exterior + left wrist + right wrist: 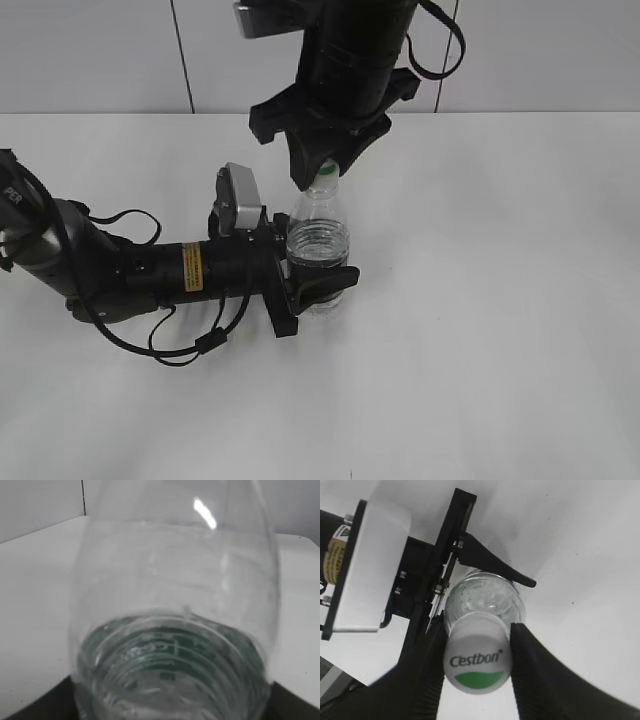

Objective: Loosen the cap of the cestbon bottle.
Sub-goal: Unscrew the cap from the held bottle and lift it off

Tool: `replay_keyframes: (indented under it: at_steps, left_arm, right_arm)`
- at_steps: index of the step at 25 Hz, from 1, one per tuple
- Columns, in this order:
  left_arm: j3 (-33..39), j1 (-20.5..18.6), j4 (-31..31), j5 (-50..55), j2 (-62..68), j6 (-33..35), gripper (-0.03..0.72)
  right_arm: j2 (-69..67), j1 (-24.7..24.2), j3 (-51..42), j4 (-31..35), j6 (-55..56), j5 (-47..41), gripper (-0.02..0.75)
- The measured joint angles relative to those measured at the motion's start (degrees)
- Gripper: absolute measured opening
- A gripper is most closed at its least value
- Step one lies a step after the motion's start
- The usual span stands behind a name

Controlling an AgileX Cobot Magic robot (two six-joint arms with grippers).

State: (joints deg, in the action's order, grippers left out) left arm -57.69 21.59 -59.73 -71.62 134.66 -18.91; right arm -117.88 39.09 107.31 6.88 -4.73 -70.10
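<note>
Surface [500,300] first: you have a plain white tabletop running back to a pale panelled wall [100,50], and everything sits near its middle.

Your left arm [130,270] lies low across the surface from the left edge of the exterior view, a yellow sticker on its black body and a grey camera block on top of the wrist. Your right arm [345,50] comes straight down from above, a black cable looped beside it.

Between them stands the cestbon bottle [318,240], upright, clear, with water showing in its lower body and a dark green label visible through it in the left wrist view [170,650], where the bottle fills nearly the whole picture.

Your left gripper [318,285] has its fingers [338,280] pinching the lower body of the bottle from both sides; in the right wrist view you can see one black finger [495,565] curving round the far side of the bottle.

Your right gripper [477,660] is directly over the neck, and its two fingers [530,670] are pressed against opposite sides of the cap [477,662], touching it left and right.

The cap is on the bottle, white, with "Cestbon" lettering and a green half-circle on top.
</note>
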Motion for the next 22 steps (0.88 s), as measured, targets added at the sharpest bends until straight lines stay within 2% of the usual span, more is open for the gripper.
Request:
replay_keyframes:
  at_steps: [5, 15, 22]
  left_arm:
    - [0.0, 0.0, 0.0, 0.0, 0.0, 0.0, 0.407]
    - [0.0, 0.0, 0.0, 0.0, 0.0, 0.0, 0.407]
    - [0.0, 0.0, 0.0, 0.0, 0.0, 0.1, 0.407]
  right_arm:
    - [0.0, 0.0, 0.0, 0.0, -7.4, 0.0, 0.297]
    - [0.0, 0.1, 0.0, 0.1, -38.8, 0.0, 0.297]
    - [0.0, 0.1, 0.0, 0.2, -49.0, 0.0, 0.297]
